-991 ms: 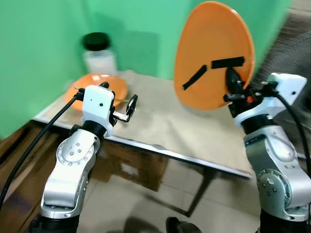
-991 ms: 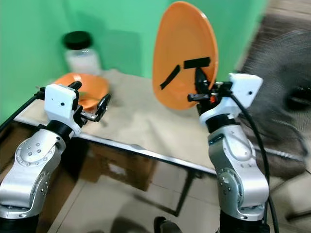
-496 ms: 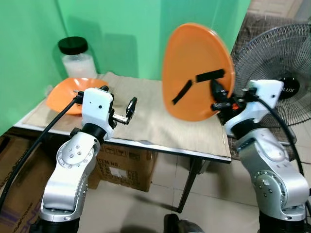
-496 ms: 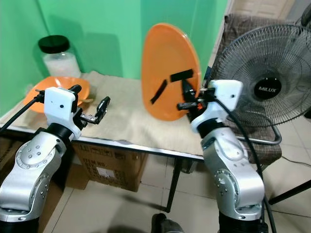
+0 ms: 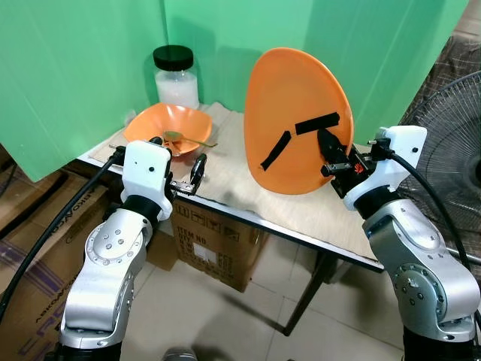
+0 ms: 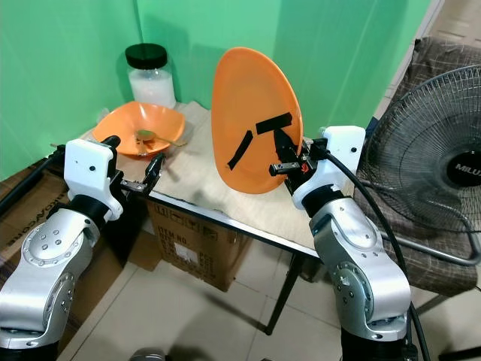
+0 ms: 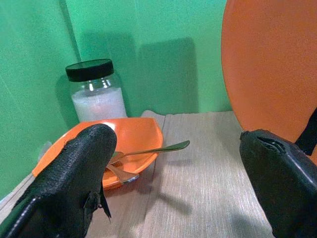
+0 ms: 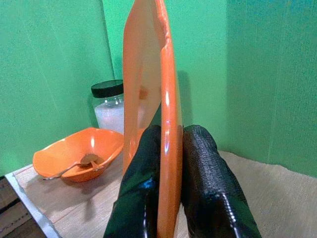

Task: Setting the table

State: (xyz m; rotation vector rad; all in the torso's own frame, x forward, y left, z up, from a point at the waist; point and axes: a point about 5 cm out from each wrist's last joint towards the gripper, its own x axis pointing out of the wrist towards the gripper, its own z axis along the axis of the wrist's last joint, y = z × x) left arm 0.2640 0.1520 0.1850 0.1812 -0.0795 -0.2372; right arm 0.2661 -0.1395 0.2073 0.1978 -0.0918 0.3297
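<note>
Cloth-covered table (image 5: 248,184) before green wall: 1 orange plate (image 5: 297,120), probably stiff, light, slick, which my right gripper (image 8: 166,148) pinches upright by its rim above the table; left gripper (image 5: 197,171) spread, empty.

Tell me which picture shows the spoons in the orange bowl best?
The left wrist view: the spoons lie close and sharp across the bowl, between the left gripper's open fingers. The two eye views show them small and far. The right wrist view shows them small beside the plate.
</note>
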